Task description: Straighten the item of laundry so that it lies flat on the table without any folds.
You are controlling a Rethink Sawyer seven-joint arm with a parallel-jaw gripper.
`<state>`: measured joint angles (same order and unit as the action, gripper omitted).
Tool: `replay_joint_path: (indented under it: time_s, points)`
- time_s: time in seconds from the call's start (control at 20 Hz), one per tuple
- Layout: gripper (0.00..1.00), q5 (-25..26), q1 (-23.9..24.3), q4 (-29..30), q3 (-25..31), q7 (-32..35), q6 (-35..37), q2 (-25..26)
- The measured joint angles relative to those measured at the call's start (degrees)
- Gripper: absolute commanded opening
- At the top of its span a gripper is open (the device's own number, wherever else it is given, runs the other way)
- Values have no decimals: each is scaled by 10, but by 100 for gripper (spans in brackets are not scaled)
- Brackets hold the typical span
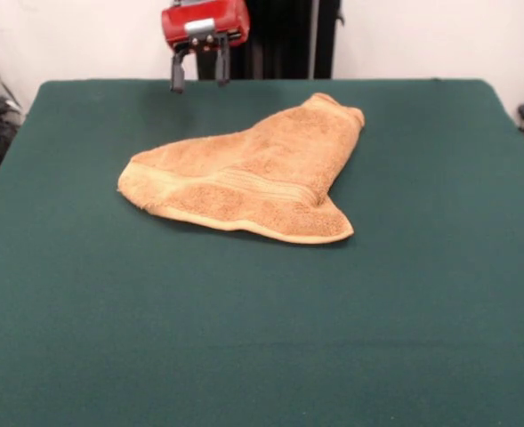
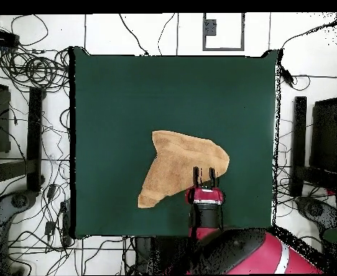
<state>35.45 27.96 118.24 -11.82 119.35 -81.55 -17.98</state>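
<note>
Overhead view, cables around table, claw over towel

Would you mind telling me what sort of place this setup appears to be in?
Most likely a robotics lab rather than a home. A green-covered table holds only one crumpled towel, a red robot arm's open pincer hangs over it, and loose cables sprawl across the surrounding floor.
</note>
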Motion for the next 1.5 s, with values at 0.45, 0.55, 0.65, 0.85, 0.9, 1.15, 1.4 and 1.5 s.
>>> replay_joint_path:
  time_s: [0.45,0.55,0.65,0.85,0.9,1.15,1.4,1.5]
  points:
    - [100,140,-3,-1,-22,0,101,-33]
    - [100,147,4,-2,-22,0,113,-36]
    - [100,151,21,-2,-18,0,123,-35]
    - [100,151,45,-2,-4,0,124,-25]
    - [100,151,48,-2,-1,0,124,-23]
    - [100,173,69,-2,38,6,139,-10]
    - [100,213,89,-6,87,38,174,10]
    - [100,221,101,-8,113,64,187,29]
